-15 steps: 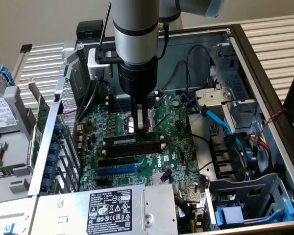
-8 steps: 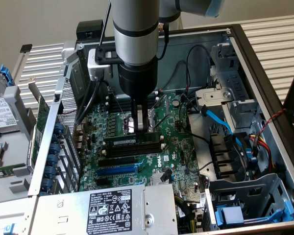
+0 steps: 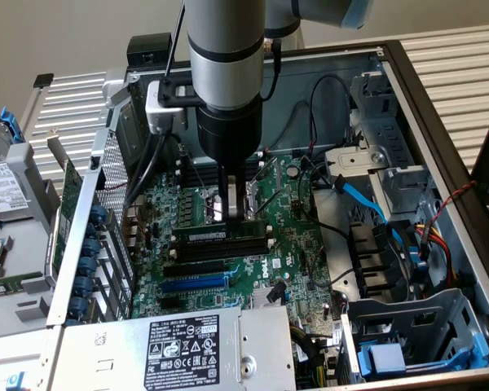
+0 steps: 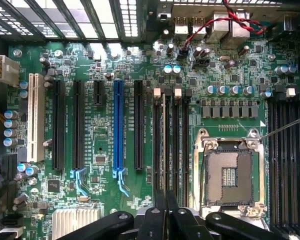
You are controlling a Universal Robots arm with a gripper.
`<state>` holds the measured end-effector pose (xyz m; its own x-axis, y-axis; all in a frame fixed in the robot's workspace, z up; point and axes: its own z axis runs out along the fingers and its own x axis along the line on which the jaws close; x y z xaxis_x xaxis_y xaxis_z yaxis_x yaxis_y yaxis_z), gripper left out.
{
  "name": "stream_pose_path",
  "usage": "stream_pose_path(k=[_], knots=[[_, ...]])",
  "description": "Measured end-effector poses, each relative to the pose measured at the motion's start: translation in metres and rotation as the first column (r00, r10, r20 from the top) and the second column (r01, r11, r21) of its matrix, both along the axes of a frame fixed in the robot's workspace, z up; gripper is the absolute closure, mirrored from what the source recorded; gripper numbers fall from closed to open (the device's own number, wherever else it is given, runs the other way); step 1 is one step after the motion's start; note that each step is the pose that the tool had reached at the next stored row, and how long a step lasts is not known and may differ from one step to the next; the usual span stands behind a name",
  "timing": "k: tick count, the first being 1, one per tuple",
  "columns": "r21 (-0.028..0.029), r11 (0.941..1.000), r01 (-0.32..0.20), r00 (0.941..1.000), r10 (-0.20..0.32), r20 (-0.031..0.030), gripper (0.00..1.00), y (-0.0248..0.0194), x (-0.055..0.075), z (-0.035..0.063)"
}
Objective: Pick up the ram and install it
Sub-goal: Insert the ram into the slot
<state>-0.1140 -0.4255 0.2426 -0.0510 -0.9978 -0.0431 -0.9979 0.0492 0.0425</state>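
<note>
The ram (image 3: 216, 235) is a long thin green stick with a white label. It stands on edge along the black memory slots (image 3: 224, 252) in the middle of the motherboard. My gripper (image 3: 239, 213) comes straight down onto the stick's top edge, a little right of its middle in the exterior view, and is shut on it. In the wrist view the black fingers (image 4: 157, 215) meet at my gripper (image 4: 165, 202). The ram (image 4: 165, 150) runs away from them as a thin dark edge among the memory slots (image 4: 182, 145).
An open CPU socket (image 4: 230, 172) lies beside the slots, with a second bank of memory slots (image 4: 287, 150) beyond it. A blue expansion slot (image 4: 118, 130), loose black and blue cables (image 3: 363, 199), the power supply (image 3: 187, 346) and a drive cage (image 3: 416, 334) crowd the case.
</note>
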Motion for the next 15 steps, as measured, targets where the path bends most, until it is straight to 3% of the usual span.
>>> stream_pose_path(k=[15], knots=[[0.0,1.0,0.001,1.0,-0.001,0.0,0.88,-0.0037,-0.0001,0.0]])
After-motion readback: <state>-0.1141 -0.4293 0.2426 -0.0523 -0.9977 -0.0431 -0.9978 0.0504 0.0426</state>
